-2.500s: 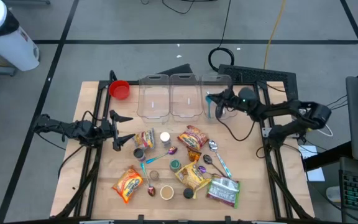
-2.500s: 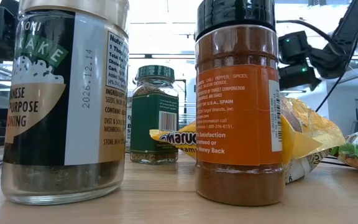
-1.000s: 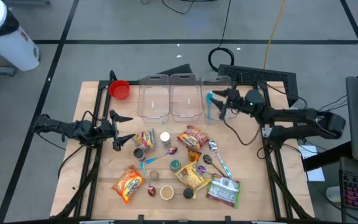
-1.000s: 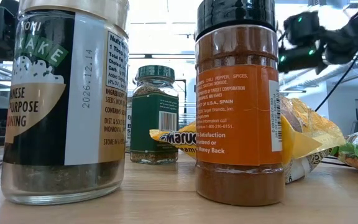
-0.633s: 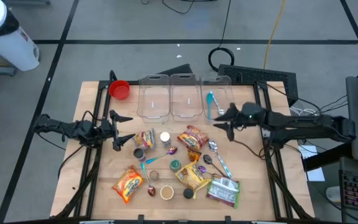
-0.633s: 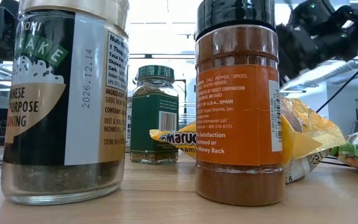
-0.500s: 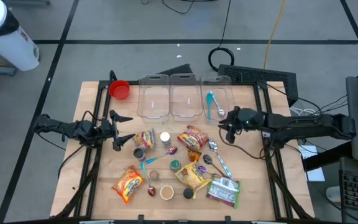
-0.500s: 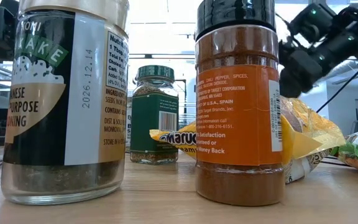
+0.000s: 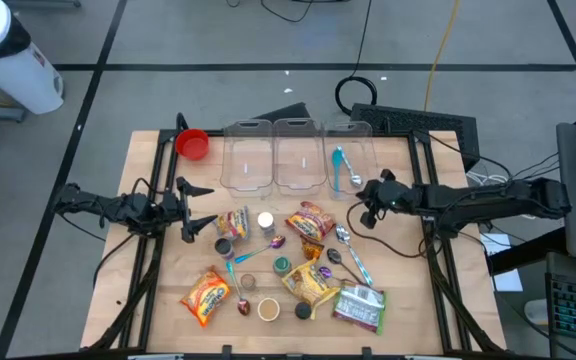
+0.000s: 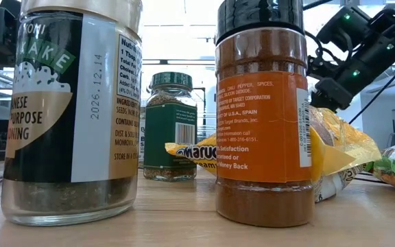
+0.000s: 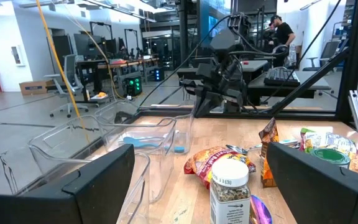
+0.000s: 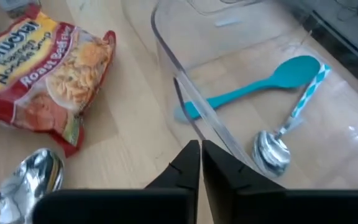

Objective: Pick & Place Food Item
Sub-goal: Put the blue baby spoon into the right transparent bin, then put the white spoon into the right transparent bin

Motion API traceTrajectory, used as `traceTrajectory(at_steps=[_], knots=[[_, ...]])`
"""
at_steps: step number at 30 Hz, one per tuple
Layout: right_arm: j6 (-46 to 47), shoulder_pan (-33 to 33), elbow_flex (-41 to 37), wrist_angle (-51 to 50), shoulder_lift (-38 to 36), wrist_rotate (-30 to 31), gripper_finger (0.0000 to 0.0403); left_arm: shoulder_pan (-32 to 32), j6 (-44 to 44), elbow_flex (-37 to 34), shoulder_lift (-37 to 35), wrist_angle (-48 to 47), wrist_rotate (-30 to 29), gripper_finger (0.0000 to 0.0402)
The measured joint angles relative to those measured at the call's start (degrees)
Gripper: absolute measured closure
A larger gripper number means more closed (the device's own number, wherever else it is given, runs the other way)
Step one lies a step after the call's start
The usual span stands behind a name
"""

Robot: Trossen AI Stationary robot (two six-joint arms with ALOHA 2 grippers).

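Observation:
Noodle packets lie flat on the table: one in the middle (image 9: 310, 222), which also shows in the right wrist view (image 12: 48, 74), one near left (image 9: 206, 295), one near middle (image 9: 311, 283). A green packet (image 9: 360, 307) lies at near right. My right gripper (image 9: 366, 213) (image 12: 201, 152) is shut and empty, just in front of the right clear bin's near wall (image 12: 197, 118). My left gripper (image 9: 203, 208) (image 11: 197, 180) waits open and empty at the table's left.
Three clear bins (image 9: 299, 155) stand in a row at the far edge. The right one (image 9: 348, 160) holds a teal spoon (image 12: 253, 87) and a patterned-handle spoon (image 12: 272, 149). Spice jars (image 9: 265, 221), loose spoons (image 9: 346, 243) and a red bowl (image 9: 193, 144) share the table.
My right gripper has drawn back from over the right bin toward the table's near edge and gone lower, to just in front of the bin's near wall. The teal spoon lies in that bin.

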Motion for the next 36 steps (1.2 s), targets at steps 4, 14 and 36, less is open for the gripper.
traceTrajectory(at_steps=[4,14,36], knots=[[-0.1,0.0,0.0,4.9,3.4,-0.2,0.0399,0.0,0.0,0.0,0.0,0.0,0.0,0.0027],[-2.5,0.0,0.0,16.1,11.8,-0.2,0.0402,0.0,0.0,0.0,0.0,0.0,0.0,0.0027],[4.5,7.4,0.0,23.9,3.1,-15.7,0.0374,0.0,0.0,0.0,0.0,0.0,0.0,0.0027]])
